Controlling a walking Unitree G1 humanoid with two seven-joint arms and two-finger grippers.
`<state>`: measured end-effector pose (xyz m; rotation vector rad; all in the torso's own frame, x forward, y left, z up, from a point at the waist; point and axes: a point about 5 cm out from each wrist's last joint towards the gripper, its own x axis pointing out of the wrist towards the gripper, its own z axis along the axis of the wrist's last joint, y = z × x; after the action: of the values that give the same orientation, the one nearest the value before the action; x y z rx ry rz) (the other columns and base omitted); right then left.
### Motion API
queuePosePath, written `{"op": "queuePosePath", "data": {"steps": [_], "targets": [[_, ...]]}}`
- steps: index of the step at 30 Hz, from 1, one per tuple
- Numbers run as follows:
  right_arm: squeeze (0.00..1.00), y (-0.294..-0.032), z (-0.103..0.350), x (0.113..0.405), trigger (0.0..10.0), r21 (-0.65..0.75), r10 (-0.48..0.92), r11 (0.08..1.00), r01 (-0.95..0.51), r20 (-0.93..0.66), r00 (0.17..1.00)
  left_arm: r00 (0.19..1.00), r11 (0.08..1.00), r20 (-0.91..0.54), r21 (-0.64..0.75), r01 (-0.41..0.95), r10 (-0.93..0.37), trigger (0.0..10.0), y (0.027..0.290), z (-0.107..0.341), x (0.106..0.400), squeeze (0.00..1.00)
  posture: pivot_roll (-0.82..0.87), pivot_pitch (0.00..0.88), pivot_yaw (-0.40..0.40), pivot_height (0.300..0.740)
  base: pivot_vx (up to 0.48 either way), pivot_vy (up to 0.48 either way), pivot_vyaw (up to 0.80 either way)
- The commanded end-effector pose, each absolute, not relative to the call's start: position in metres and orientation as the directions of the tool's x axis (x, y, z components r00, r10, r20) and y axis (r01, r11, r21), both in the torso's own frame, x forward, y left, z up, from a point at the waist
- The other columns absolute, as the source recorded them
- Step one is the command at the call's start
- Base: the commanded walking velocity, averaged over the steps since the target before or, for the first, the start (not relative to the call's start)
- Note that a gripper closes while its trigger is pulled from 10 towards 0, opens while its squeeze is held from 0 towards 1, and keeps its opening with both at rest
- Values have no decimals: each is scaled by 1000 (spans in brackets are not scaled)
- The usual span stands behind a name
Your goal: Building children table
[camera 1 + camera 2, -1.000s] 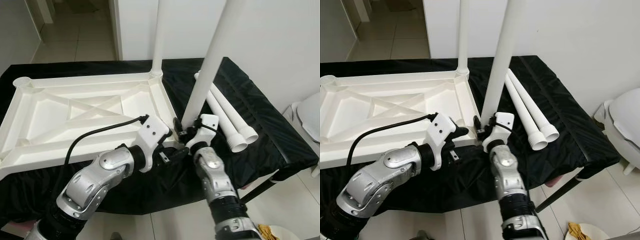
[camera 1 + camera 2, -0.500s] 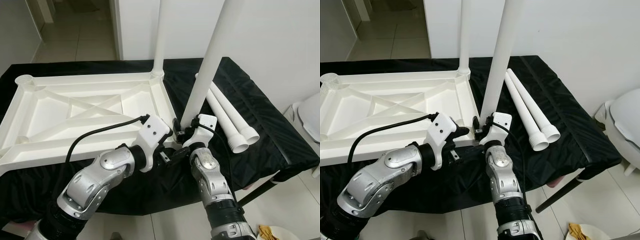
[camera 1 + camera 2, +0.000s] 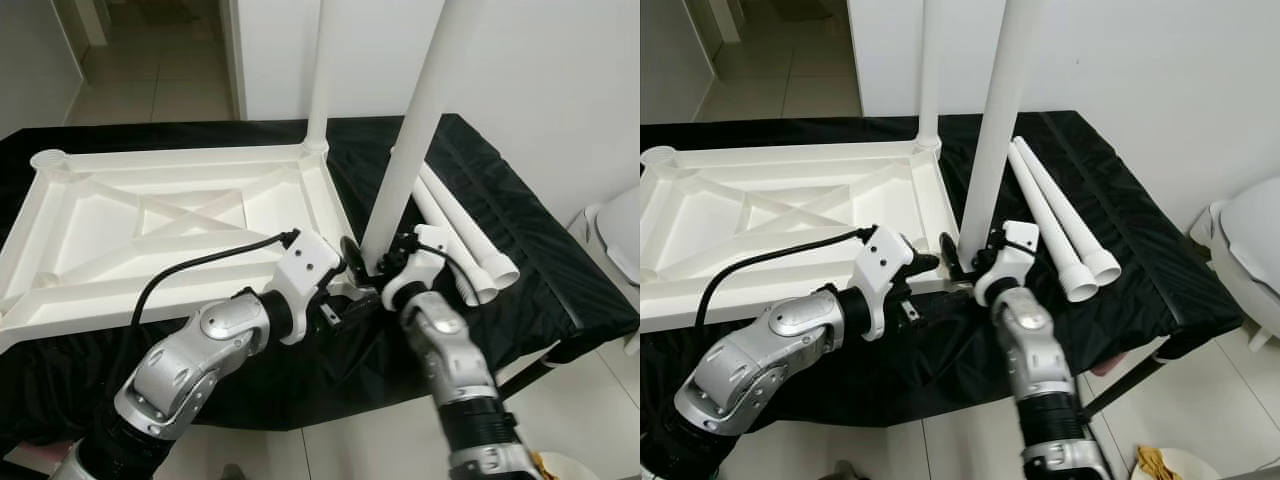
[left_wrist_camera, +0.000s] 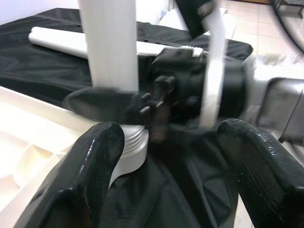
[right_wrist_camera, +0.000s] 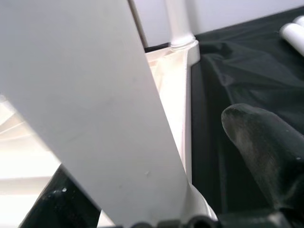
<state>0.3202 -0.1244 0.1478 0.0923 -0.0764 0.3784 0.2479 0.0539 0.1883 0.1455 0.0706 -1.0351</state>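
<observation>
White tabletop [image 3: 180, 215] upside down, two legs [image 3: 418, 110] upright

Head stereo pair looked forward and down from above, mid-range, onto upturned white tabletop [image 3: 170, 215] on black cloth [image 3: 520, 250]; both eyes shared same scene (right eye slightly offset sideways). Left wrist camera sat low and close, facing along own fingers [image 4: 90, 175] toward base of near leg [image 4: 111, 47]. Right wrist camera pressed very close against same leg, looking past it to far corner leg [image 5: 178, 21]. All views shared near leg's base.
</observation>
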Motion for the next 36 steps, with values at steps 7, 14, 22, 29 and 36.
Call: {"op": "queuePosePath", "data": {"steps": [7, 14, 22, 29, 36], "targets": [[0, -138, 148, 328, 10000, -19, 559, 829, -559, 40, 828, 438, 430, -132, 86, 899, -889, 10000, 52, 189, 246, 0, -40, 12, -18, 740, 0, 0, 0], [0, -150, 142, 340, 10000, -107, 658, 746, -657, -37, 753, 444, 435, -129, 87, 896, -887, 10000, 53, 191, 247, 0, -35, 21, -8, 740, 0, 0, 0], [0, -152, 143, 351, 10000, -99, 703, 699, -708, -85, 706, 450, 442, -130, 90, 893, -883, 10000, 55, 193, 249, 0, -28, 27, 1, 740, 0, 0, 0], [0, -146, 135, 357, 7176, -104, 745, 644, -758, -137, 652, 451, 443, -128, 93, 892, -883, 10000, 55, 195, 249, 0, -26, 29, 1, 740, 0, 0, 0], [0, -142, 131, 355, 0, -93, 763, 622, -777, -148, 629, 452, 443, -127, 92, 892, -883, 10000, 54, 196, 249, 0, -23, 32, -1, 740, 0, 0, 0]]}}
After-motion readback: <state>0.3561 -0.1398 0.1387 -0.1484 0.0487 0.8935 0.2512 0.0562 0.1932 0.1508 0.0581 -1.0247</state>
